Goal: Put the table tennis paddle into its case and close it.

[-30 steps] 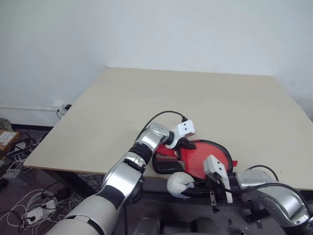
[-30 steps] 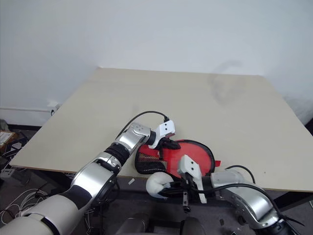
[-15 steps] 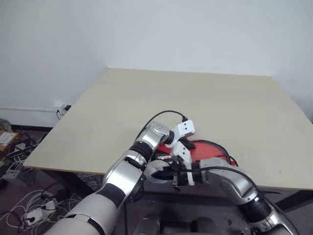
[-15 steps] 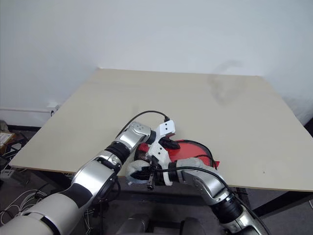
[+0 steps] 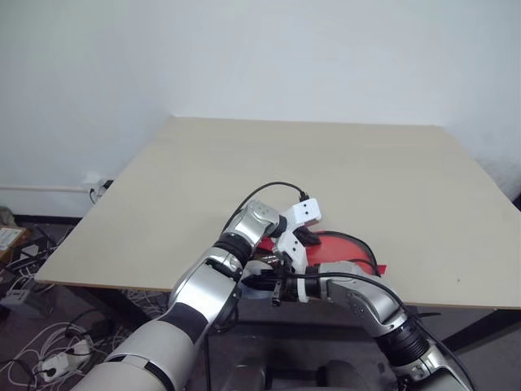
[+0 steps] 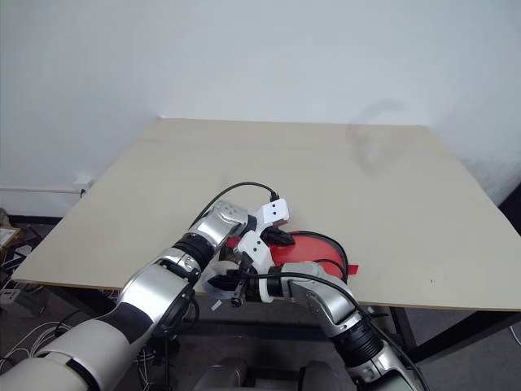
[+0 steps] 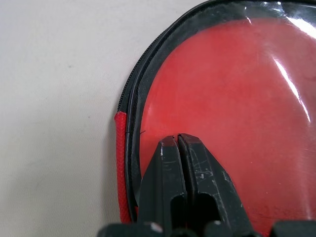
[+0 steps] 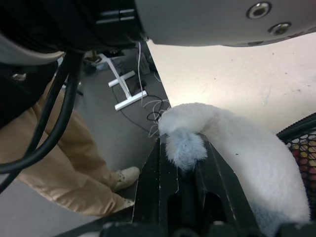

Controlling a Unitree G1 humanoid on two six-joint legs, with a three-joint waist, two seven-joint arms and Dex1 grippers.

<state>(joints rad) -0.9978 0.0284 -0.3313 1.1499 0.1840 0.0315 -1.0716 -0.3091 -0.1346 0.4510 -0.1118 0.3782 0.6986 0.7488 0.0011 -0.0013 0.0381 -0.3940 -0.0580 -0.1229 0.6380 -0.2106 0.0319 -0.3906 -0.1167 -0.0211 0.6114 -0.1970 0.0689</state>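
The case (image 6: 313, 248) lies at the counter's (image 5: 342, 163) near edge. The left gripper (image 7: 178, 143) presses on its red panel, closed and empty; the right gripper (image 8: 181, 148) pinches the fluffy grey tag (image 8: 222, 143) — pull steadily along the zip track, keeping the case pinned.

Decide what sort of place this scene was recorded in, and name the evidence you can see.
Probably a lab or workshop room, not a home: a plain light wooden table against a bare white wall, with loose cables and power strips on the floor beside it.
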